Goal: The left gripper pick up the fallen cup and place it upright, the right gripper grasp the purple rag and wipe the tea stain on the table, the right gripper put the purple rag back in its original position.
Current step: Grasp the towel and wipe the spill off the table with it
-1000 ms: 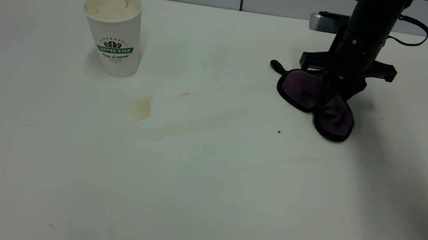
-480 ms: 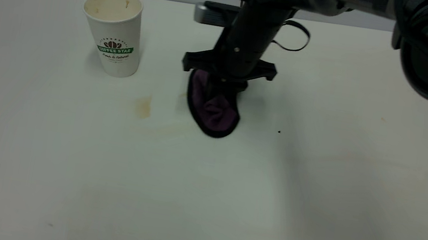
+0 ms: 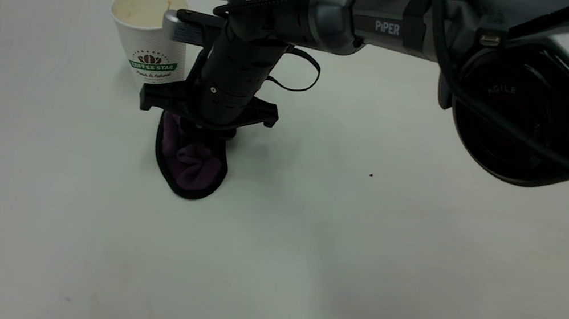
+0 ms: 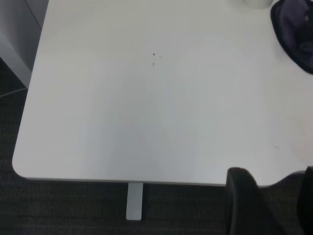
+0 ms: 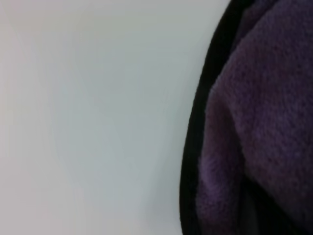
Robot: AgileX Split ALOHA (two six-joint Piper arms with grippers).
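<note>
One sweep across the table (image 3: 415, 274) separates this moment from a second ago: the right gripper (image 3: 201, 131), then far off toward the right side with the purple rag (image 3: 191, 164) spread under it, has dragged the rag leftward and now presses it down just in front of the upright paper cup (image 3: 151, 42), its fingers clenched on the cloth. The amber tea stain that showed there half a second ago is no longer visible; the rag covers that spot, so I judge the wiping is underway or nearly done, with the return of the rag to its starting place not yet made. The cup-righting step looks finished. The left gripper (image 4: 271, 205) hangs off the table's near edge, apart from everything; whether it is released I cannot tell. Counted: one cup, one rag, two grippers, no visible stain, a few tiny dark specks (image 3: 371, 175).
</note>
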